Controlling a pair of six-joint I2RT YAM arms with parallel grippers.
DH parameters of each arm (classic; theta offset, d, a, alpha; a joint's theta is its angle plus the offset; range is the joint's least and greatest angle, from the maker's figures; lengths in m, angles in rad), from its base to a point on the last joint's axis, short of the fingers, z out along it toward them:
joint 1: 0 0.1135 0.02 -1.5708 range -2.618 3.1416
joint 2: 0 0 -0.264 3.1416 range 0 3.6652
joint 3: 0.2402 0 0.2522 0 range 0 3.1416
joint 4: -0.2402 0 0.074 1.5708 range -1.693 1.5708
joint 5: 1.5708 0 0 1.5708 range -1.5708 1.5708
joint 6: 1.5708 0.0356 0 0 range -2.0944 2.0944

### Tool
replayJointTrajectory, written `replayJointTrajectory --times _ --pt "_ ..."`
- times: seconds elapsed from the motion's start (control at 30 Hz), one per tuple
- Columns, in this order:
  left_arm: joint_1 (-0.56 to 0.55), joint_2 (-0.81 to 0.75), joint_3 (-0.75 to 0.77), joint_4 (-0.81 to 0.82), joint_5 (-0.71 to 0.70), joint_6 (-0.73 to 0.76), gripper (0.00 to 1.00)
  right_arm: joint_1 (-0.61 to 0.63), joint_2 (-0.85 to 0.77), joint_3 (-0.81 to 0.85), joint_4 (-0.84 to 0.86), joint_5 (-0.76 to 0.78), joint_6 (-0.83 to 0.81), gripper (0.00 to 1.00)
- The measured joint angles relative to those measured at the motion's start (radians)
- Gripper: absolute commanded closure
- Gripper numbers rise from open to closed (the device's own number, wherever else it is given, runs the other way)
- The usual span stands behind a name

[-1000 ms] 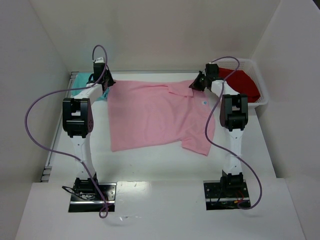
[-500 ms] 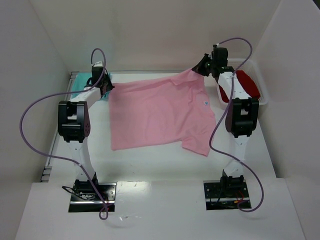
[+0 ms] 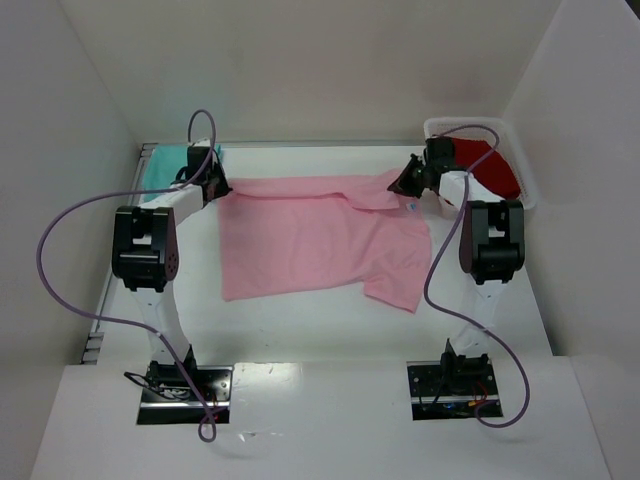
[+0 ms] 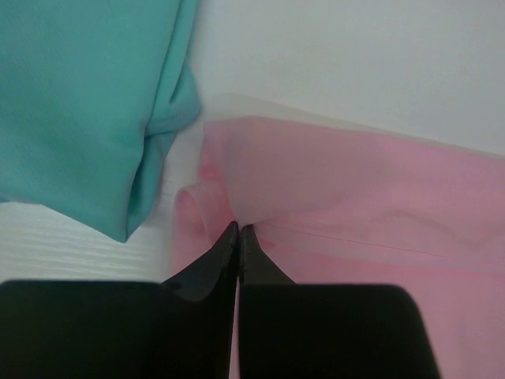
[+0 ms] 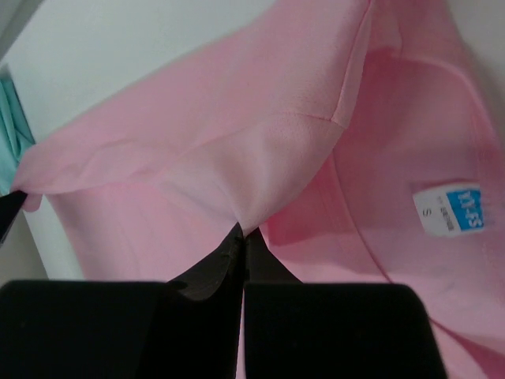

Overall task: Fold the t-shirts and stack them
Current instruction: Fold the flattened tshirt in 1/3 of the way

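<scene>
A light pink t-shirt [image 3: 310,235] lies spread across the middle of the table. My left gripper [image 3: 215,185] is shut on its far left edge, the cloth [image 4: 331,189] bunching at the tips of that gripper [image 4: 238,229]. My right gripper [image 3: 408,180] is shut on the far right edge near the collar; from the right wrist, a fold of pink t-shirt [image 5: 260,150] rises from that gripper [image 5: 242,230], with a white size label [image 5: 450,209] beside it. A teal t-shirt [image 3: 165,165] lies at the far left, also the teal t-shirt [image 4: 79,103]. A red t-shirt [image 3: 497,170] sits in a basket.
A white basket [image 3: 528,192] stands at the far right corner and holds the red shirt. White walls [image 3: 320,70] close in the table at the back and both sides. Purple cables [image 3: 60,250] loop off both arms.
The right gripper lifted the shirt's far right edge up and back, then brought it down and forward again. The shirt's far edge now lies folded nearer. The left gripper shifted slightly.
</scene>
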Motion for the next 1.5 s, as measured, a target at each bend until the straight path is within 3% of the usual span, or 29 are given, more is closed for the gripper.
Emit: replayJointTrajectory --times 0.57,1.03,1.23,1.3,1.33,1.37,1.5 --pt "-0.021 -0.107 -0.089 -0.008 -0.002 0.022 1.00 -0.005 -0.223 -0.170 0.026 -0.040 -0.004 1.00" --pt "-0.021 -0.107 -0.148 -0.023 -0.003 0.042 1.00 -0.007 -0.127 -0.234 0.024 -0.016 -0.004 1.00" --pt "-0.023 -0.107 -0.148 -0.027 0.001 0.045 0.99 -0.007 -0.111 -0.235 0.007 0.037 -0.012 0.86" --pt "-0.024 -0.107 -0.148 -0.028 0.003 0.045 0.94 -0.007 -0.111 -0.235 0.002 0.059 -0.016 0.78" --pt "-0.025 -0.107 -0.148 -0.031 0.003 0.046 0.82 -0.007 -0.111 -0.235 -0.003 0.068 -0.019 0.74" --pt "-0.025 -0.107 -0.148 -0.035 0.004 0.048 0.76 -0.007 -0.111 -0.235 -0.007 0.074 -0.023 0.65" --pt "-0.027 -0.117 -0.148 -0.061 -0.002 0.049 0.55 -0.007 -0.110 -0.229 -0.026 0.096 -0.027 0.51"
